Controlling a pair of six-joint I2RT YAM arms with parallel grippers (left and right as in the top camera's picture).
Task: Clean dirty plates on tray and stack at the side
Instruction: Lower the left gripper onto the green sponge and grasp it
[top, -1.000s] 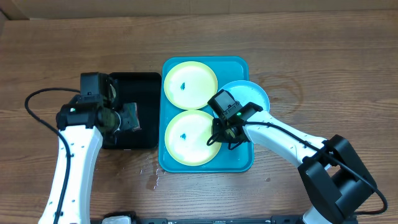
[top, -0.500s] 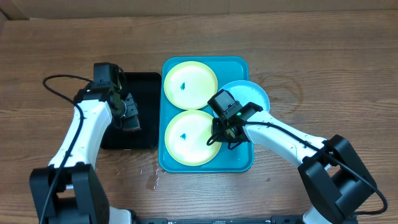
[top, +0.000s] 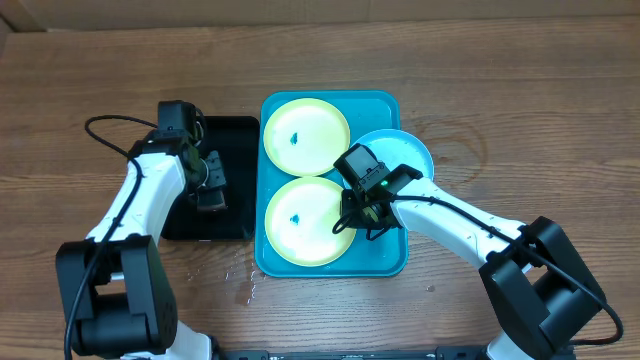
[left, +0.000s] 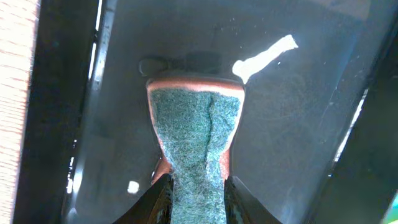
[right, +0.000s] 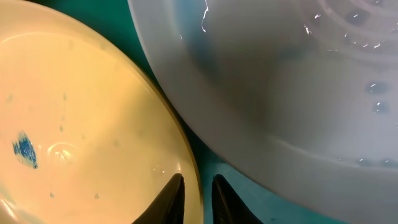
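Table (top: 500, 80), wood, carries everything. Tray (top: 380, 108) sits mid-table, long axis running away from the robot. Black tray (top: 235, 135) lies just beside it on the L side, edges near-touching. All 3 plates are at the tray and none is stacked at the side yet. Upper yellow-green plate (top: 305, 137) is in the far half, lower yellow-green plate (top: 300, 220) in the near half, both flat. Light blue plate (top: 405, 155) overhangs the tray's R rim, and in the R wrist view its edge rides above the lower plate's edge. R hand (top: 362, 215) is at the lower plate's R edge; in the wrist view its fingers (right: 175, 193) straddle the rim, one inside and one outside, closed down on it, so the plate is judged pinned. L hand (top: 210, 185) hangs over the black tray, closed on a sponge (left: 196, 137), green scour face toward the camera, orange backing at the edges. The sponge's long axis runs straight out from the hand. Key relation: blue smudge (top: 297, 217) near the lower plate's centre lies across the two tray rims from the L hand, between both hands. R arm is nearer, but L arm carries the tool. Judged next step: L hand crosses rightward over the rims and comes down mid-plate. The R grip sits on the far edge, so the approach side is free. Risk: sponge clipping the raised rim on the way over.
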